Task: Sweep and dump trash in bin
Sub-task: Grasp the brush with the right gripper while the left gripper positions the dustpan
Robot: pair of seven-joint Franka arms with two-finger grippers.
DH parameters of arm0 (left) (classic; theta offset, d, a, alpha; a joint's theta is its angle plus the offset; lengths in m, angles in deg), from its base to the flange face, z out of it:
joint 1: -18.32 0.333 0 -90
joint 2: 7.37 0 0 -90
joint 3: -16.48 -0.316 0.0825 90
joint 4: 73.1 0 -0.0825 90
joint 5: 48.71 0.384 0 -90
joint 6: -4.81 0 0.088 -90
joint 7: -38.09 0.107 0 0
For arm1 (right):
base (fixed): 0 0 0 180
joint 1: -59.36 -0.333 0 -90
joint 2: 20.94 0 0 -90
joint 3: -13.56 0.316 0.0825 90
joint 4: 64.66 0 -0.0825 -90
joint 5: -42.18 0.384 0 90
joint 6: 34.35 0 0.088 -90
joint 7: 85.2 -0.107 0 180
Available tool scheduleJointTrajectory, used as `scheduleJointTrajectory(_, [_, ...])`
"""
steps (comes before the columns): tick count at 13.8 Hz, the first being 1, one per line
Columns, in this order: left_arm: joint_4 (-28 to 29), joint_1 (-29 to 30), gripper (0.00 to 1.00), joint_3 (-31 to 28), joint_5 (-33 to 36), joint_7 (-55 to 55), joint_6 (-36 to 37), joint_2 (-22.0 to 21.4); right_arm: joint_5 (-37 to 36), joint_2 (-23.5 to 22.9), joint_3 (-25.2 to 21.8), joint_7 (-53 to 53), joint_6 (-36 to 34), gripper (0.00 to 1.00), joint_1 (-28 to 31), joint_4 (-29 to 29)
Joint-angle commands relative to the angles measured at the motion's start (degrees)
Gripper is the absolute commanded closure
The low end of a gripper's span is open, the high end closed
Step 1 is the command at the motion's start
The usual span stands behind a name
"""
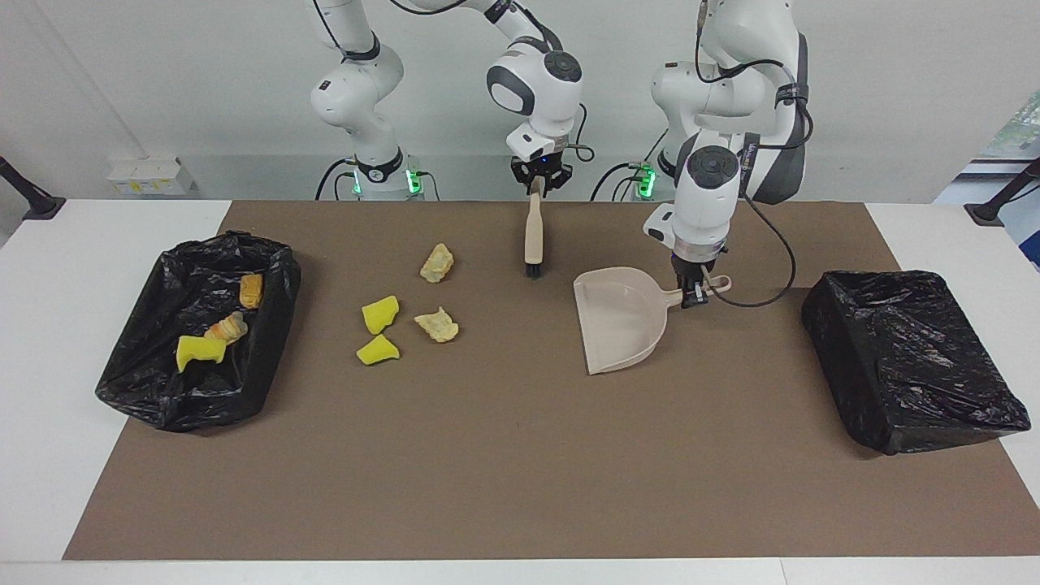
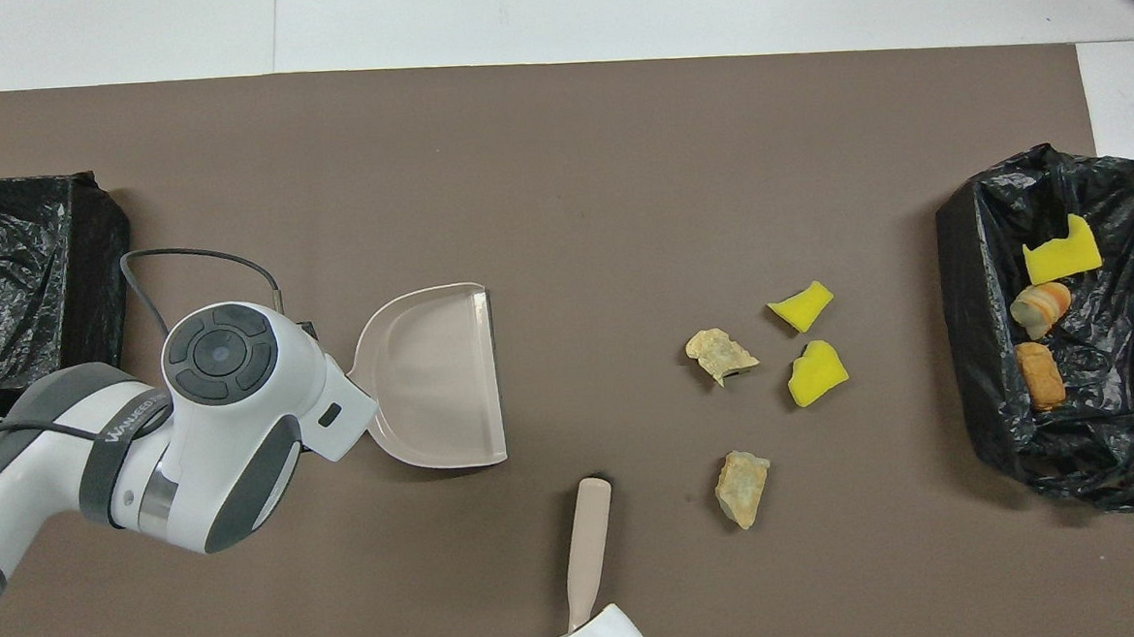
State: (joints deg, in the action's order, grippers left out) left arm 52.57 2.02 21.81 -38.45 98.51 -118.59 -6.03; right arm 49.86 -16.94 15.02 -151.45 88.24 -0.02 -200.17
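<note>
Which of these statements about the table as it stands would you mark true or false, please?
1. The left gripper holds the dustpan by its handle. True.
2. The right gripper holds nothing. False: its jaws are shut on the brush.
3. Four bits of trash lie loose on the brown mat. True: two yellow wedges and two pale lumps.
4. The bin at the right arm's end is empty. False: three bits lie in it.
5. The dustpan already holds trash. False: nothing lies in it.
</note>
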Motion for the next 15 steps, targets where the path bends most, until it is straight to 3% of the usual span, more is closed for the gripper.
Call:
scheduleJointTrajectory(1, [1.77, -0.84, 1.0, -0.49, 1.08, -2.14, -0.96, -1.69, 1.03, 0.49, 0.13, -0.1, 0.89, 1.0, 0.58, -0.55])
scheduleJointTrajectory(4, [1.77, -0.84, 1.0, -0.49, 1.08, -2.14, -0.96, -1.69, 0.33, 1.45, -0.31, 4.7, -1.9, 1.0, 4.87, 1.9])
scheduleJointTrajectory(6, [1.77, -0.84, 1.0, -0.49, 1.08, -2.14, -0.96, -1.69, -0.2, 1.98, -0.4, 11.29, -9.18, 1.0, 11.62, 6.63])
scheduleJointTrajectory(9, [1.77, -0.84, 1.0, -0.49, 1.08, -2.23, -0.97, -1.69, -4.93, 1.72, -0.4, 17.81, -14.38, 1.0, 19.98, 10.6])
scheduleJointTrajectory(15, [1.77, -0.84, 1.0, -0.41, 1.08, -3.2, -1.14, -1.6, -16.35, 1.1, -0.14, 26.96, -18.79, 1.0, 36.08, 9.47])
